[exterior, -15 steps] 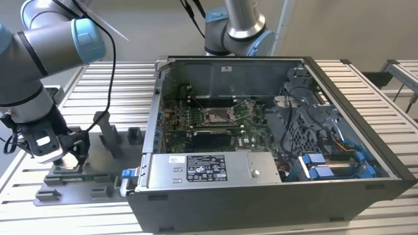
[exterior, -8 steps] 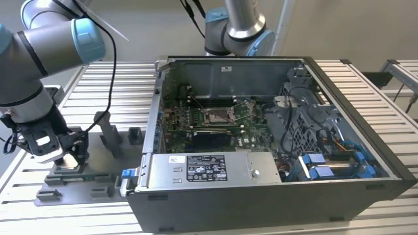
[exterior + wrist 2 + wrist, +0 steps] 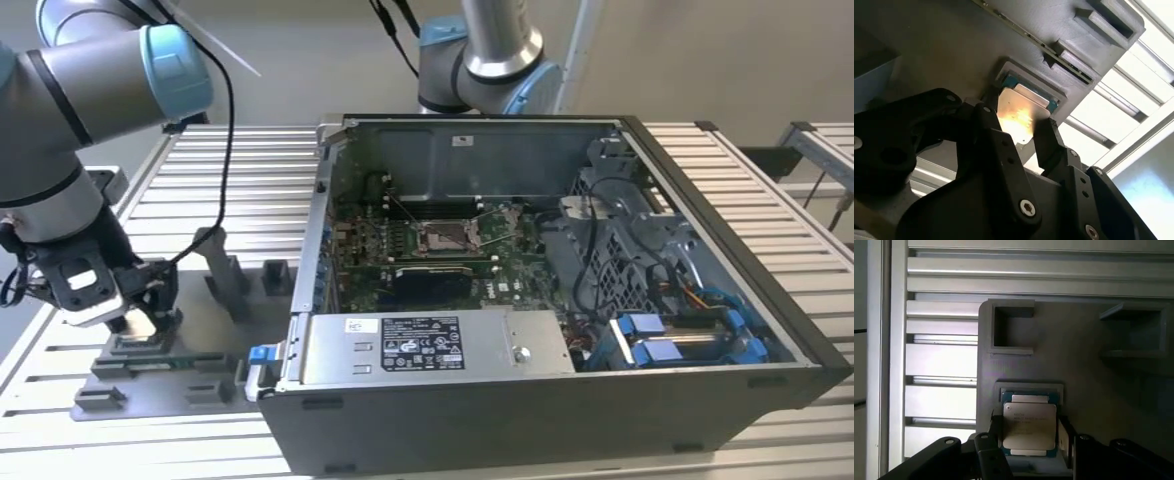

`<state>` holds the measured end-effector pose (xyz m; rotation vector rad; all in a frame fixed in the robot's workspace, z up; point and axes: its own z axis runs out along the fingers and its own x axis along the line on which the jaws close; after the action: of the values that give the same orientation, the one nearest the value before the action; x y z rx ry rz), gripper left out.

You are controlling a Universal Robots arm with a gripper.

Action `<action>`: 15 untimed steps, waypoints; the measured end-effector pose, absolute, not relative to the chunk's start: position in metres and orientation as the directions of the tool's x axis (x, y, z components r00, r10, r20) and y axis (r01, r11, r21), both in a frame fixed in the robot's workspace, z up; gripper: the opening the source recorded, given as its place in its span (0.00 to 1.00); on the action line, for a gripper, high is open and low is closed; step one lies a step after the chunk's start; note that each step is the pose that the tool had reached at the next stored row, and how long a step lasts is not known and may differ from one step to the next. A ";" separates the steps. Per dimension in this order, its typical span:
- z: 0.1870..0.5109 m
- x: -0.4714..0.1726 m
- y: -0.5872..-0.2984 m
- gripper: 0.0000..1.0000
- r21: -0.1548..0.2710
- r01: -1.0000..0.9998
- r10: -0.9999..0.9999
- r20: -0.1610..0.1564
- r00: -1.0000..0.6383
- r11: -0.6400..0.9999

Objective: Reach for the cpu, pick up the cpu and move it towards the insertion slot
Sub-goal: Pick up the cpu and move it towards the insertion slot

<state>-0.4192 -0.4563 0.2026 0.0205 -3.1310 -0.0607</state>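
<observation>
The cpu (image 3: 1029, 426), a thin square with a silvery top and a green rim, lies in or just over a shallow recess of the grey fixture plate (image 3: 1089, 405). In the second wrist view its top (image 3: 1016, 116) glints. My gripper (image 3: 1029, 432) has one black finger against each side of it and looks shut on it. In the exterior view the gripper (image 3: 134, 322) is low over the fixture plate (image 3: 147, 385), at that view's left. The insertion slot (image 3: 449, 236), a square socket with a metal frame, sits on the green board inside the open computer case (image 3: 534, 400), near the middle of that view.
Upright grey blocks (image 3: 220, 275) stand on the fixture plate between the gripper and the case wall. A second arm's base (image 3: 487, 60) rises behind the case. A power supply box (image 3: 427, 345) and blue-tabbed drive bays (image 3: 667, 335) fill the case's near side. The ribbed metal table (image 3: 254, 160) lies all around.
</observation>
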 end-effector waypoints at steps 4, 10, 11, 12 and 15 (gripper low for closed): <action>0.220 -0.419 -0.456 0.00 0.039 -0.013 -0.013 0.010 -1.000 0.999; 0.247 -0.419 -0.456 0.00 0.039 -0.013 -0.013 0.010 -1.000 0.999; 0.252 -0.419 -0.456 0.00 0.039 -0.013 -0.013 0.010 -1.000 0.999; 0.256 -0.419 -0.456 0.00 0.039 -0.013 -0.013 0.010 -1.000 0.999; 0.270 -0.419 -0.456 0.00 0.039 -0.013 -0.013 0.010 -1.000 0.999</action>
<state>-0.4192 -0.4563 0.2700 0.0204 -3.1310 -0.0606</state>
